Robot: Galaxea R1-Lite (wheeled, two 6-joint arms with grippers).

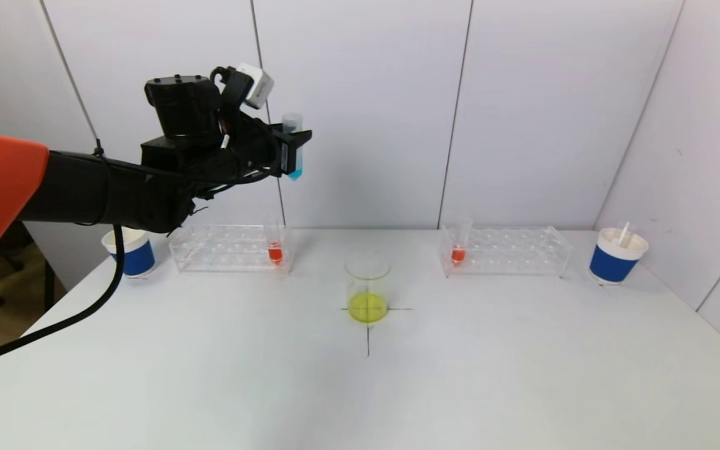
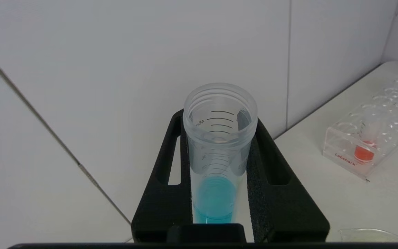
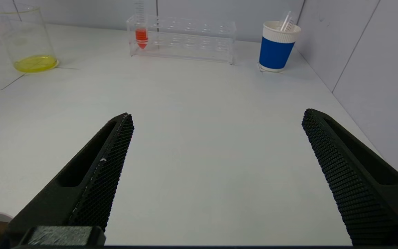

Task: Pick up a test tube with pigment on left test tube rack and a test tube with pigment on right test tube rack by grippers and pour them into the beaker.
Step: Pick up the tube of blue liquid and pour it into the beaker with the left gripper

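Note:
My left gripper is shut on a clear test tube with blue pigment, held upright high above the left rack. The tube shows between the black fingers in the left wrist view. The left rack holds a tube with red pigment. The right rack holds another red tube, also in the right wrist view. The glass beaker with yellow liquid stands at the table's centre on a black cross. My right gripper is open and empty, low over the table's near right part.
A blue and white paper cup stands left of the left rack. Another, with a stick in it, stands right of the right rack. White wall panels close the back and right side. A black cable hangs off the left arm.

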